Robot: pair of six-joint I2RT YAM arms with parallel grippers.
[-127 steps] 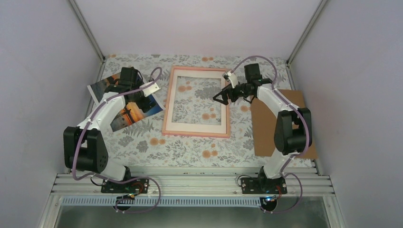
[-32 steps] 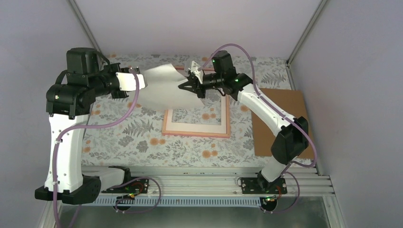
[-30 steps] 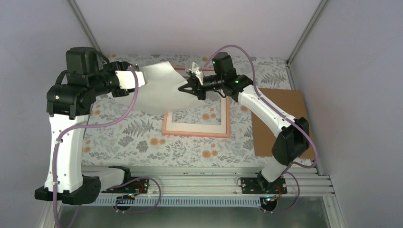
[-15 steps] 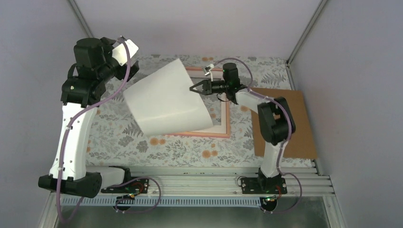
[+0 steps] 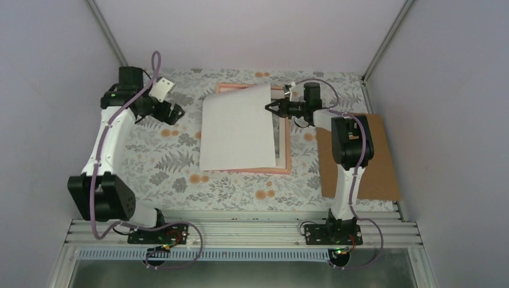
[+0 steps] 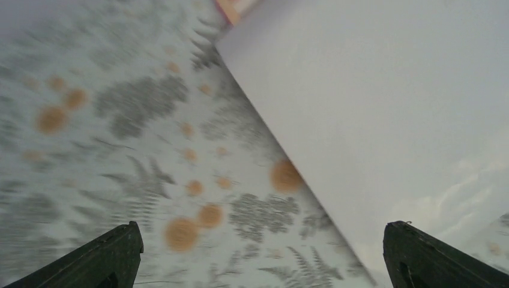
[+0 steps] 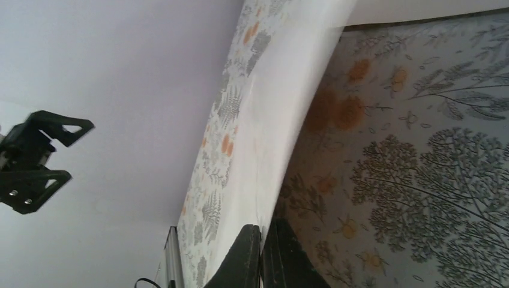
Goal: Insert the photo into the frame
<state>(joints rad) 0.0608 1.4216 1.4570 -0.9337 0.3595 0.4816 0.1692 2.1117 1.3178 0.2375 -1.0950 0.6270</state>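
Observation:
The photo [image 5: 237, 129] shows its white back and lies tilted over the left and middle of the pink frame [image 5: 289, 147]. Its printed side is hidden. My right gripper [image 5: 268, 107] is shut on the photo's upper right edge. In the right wrist view the fingers [image 7: 262, 243] pinch the curved sheet [image 7: 282, 120] above the floral cloth. My left gripper [image 5: 174, 114] hangs open to the left of the photo, apart from it. In the left wrist view it [image 6: 264, 243] holds nothing, and the white sheet [image 6: 390, 108] fills the upper right.
A brown backing board [image 5: 372, 156] lies at the right, partly under the right arm. A cream mat strip [image 5: 280, 144] shows inside the frame's right side. Floral cloth [image 5: 162, 162] covers the table. Metal rails run along the near edge.
The left gripper has opened and let go of the photo, and its arm has dropped down to the left. The photo has sunk lower over the frame, still raised and curled.

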